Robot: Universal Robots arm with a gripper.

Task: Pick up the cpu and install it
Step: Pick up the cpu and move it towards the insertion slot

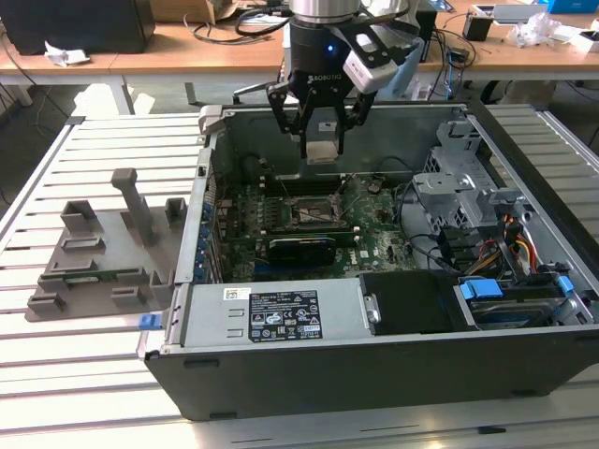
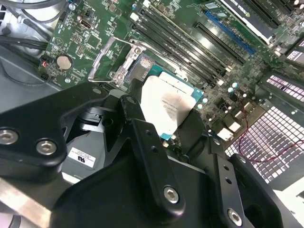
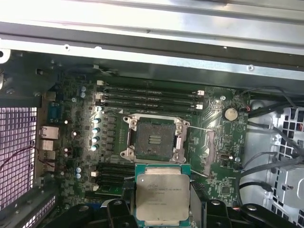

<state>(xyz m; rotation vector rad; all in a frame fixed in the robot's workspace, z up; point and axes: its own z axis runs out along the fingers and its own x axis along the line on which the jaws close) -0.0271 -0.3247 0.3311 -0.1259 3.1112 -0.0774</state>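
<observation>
One open case [image 1: 374, 374] holds the board [image 3: 71, 95] with its empty socket [image 3: 154, 138]. The gripper [image 1: 321, 152] pinches the cpu [image 3: 162, 198] flat, high above the board. The socket lies lower, just past one cpu edge, and the sides look parallel.

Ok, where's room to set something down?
Bare table slats around the grey fixture, at the exterior view's left. The socket is empty; the gripper holds the cpu. Drive cage and cables crowd the case at the exterior view's right.
</observation>
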